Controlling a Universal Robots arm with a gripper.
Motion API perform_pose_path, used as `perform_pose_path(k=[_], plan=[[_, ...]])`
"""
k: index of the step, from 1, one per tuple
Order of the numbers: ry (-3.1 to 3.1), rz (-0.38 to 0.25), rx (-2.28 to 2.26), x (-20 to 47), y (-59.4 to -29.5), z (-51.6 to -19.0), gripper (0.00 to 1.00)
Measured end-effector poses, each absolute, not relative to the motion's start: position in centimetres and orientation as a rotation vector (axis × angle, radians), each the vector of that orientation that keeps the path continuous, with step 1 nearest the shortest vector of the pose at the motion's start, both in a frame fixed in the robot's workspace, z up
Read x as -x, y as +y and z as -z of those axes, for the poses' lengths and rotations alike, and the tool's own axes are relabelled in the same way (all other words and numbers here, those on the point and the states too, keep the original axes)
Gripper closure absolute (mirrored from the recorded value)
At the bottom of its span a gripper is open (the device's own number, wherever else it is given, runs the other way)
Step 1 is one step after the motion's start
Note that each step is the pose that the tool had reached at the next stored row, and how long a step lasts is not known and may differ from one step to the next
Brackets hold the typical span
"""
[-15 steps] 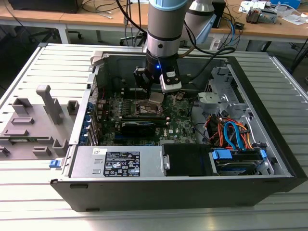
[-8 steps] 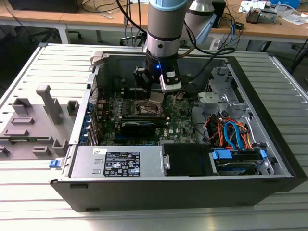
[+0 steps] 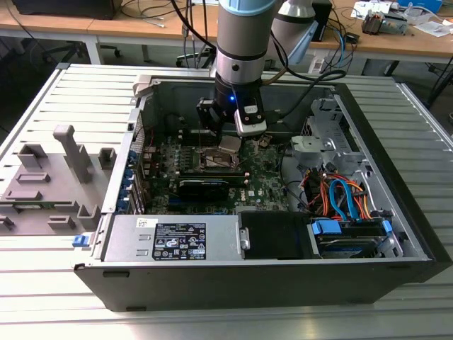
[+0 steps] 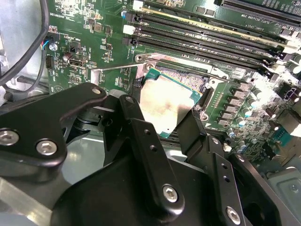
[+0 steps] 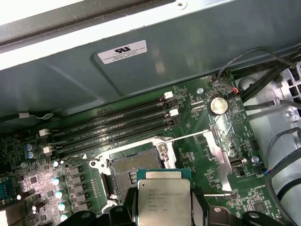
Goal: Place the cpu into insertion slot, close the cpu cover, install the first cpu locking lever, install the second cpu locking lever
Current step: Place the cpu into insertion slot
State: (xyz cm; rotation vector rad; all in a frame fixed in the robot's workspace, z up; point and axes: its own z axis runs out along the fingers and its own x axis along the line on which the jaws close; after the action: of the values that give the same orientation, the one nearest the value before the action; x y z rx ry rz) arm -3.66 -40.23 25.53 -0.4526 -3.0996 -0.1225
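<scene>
My gripper (image 4: 164,115) is shut on the cpu (image 4: 164,101), a flat square chip with a silvery-grey top, gripped at two opposite edges by the black fingers (image 4: 136,129). In the exterior view the gripper (image 3: 228,144) hangs inside the open computer case, just above the board. The insertion slot (image 5: 126,172) lies uncovered with its dark centre bare, and the cpu (image 5: 162,200) hovers beside it, partly over one edge. A silvery plate that looks like the raised cpu cover (image 5: 220,155) stands beside the slot. Two thin wire levers (image 5: 188,137) stick out unlatched.
Long black memory slots (image 5: 113,129) run alongside the socket. A black graphics card (image 3: 204,185) lies close to it in the exterior view. The case wall (image 5: 141,84), loose cables (image 5: 263,94) and the drive bay with orange and blue cables (image 3: 340,198) hem in the board.
</scene>
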Motion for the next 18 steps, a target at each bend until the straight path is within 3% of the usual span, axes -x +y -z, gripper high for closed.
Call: perform_pose_path(k=[18], plan=[[-3.097, 0.123, 0.475, 3.66, -40.23, -25.52, 0.45]])
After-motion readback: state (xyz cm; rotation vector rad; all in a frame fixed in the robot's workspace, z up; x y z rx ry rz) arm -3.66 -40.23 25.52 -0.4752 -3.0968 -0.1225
